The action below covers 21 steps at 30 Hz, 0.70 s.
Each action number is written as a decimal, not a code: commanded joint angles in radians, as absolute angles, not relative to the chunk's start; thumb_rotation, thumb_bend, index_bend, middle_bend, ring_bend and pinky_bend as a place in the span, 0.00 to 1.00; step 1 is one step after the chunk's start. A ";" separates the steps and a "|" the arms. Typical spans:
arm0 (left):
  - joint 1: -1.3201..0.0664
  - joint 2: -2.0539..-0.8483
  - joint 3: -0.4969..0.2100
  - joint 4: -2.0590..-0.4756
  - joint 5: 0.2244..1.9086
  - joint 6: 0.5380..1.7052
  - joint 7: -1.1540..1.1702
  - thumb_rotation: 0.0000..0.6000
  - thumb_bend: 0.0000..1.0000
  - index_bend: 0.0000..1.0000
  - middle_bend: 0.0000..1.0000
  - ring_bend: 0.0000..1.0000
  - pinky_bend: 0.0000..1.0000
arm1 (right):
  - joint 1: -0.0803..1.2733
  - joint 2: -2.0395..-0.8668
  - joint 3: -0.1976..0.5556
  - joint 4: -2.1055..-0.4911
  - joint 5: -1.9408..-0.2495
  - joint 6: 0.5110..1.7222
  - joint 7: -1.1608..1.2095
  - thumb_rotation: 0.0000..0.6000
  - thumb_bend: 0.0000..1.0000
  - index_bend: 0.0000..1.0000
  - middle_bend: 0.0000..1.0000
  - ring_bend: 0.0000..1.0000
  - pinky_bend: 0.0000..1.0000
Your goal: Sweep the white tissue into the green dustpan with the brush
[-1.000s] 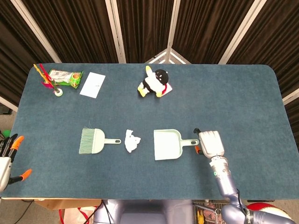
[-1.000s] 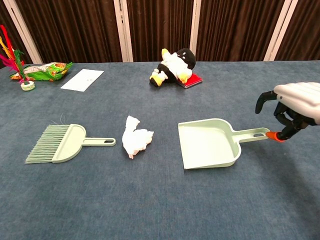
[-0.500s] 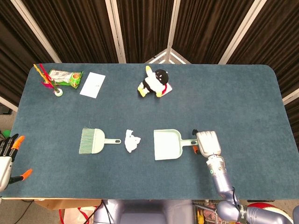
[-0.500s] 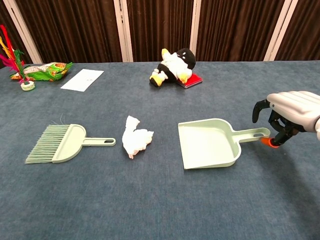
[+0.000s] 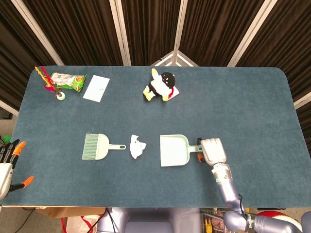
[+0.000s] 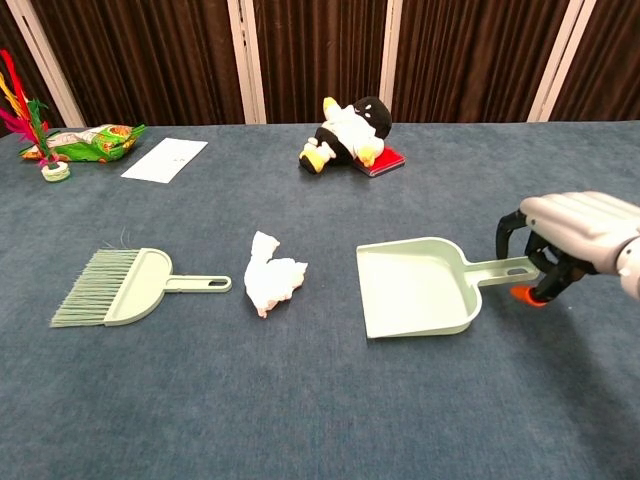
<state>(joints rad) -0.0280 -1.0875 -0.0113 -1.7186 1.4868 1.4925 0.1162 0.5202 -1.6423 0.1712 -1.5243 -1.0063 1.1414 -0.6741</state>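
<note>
**Right hand at the dustpan handle, brush and tissue untouched**

Reaching over the far end of the green dustpan's handle, the right hand (image 6: 565, 228) sits with its fingers (image 6: 510, 232) curled downward around the handle tip; from the head view the hand (image 5: 212, 151) covers that end of the handle entirely. Whether the fingers actually clamp the handle or only arch over it cannot be told from either view, since the contact is hidden beneath the palm. An orange fingertip shows just below the handle in the chest view.

The green dustpan (image 6: 414, 287) lies flat on the blue table (image 6: 320, 400), its open mouth facing the robot's left and its handle pointing toward the right hand. The white tissue (image 6: 272, 275) lies crumpled on the cloth between the dustpan and the brush (image 6: 125, 286), near both but touching neither. The brush lies flat with its bristles fanned away from the tissue and its handle pointing toward it. In the head view these three form a row: brush (image 5: 97, 147), tissue (image 5: 137, 147), dustpan (image 5: 174, 150).

The left hand (image 5: 7, 166) shows only at the table's near left edge in the head view, off the cloth, its orange-tipped fingers spread apart and holding nothing.

At the far side of the table rest a plush penguin (image 6: 347, 133) on a red pad, a white card (image 6: 165, 159), a green snack packet (image 6: 92, 141) and a feathered shuttlecock (image 6: 40, 140).
</note>
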 commanded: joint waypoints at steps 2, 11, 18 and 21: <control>-0.029 -1.087 -0.011 -1.719 1.486 1.491 0.116 1.00 0.00 0.00 0.00 0.00 0.00 | 0.523 -1.675 0.164 -1.496 -1.004 1.156 -0.679 1.00 0.32 0.44 0.85 0.86 0.74; -0.031 -1.087 -0.012 -1.718 1.485 1.490 0.111 1.00 0.00 0.00 0.00 0.00 0.00 | 0.525 -1.698 0.152 -1.472 -1.005 1.159 -0.668 1.00 0.49 0.64 0.86 0.86 0.74; -0.031 -1.087 -0.011 -1.719 1.486 1.490 0.112 1.00 0.00 0.00 0.00 0.00 0.00 | 0.530 -1.689 0.156 -1.477 -1.034 1.171 -0.650 1.00 0.55 0.76 0.87 0.86 0.74; -0.032 -1.087 -0.012 -1.724 1.483 1.488 0.111 1.00 0.00 0.00 0.00 0.00 0.00 | 0.532 -1.680 0.157 -1.486 -1.043 1.176 -0.655 1.00 0.55 0.77 0.87 0.86 0.74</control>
<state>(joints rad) -0.0315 -1.0870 -0.0114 -1.7227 1.4833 1.4885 0.1113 0.5316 -1.6820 0.1568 -1.4838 -1.0407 1.1738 -0.6533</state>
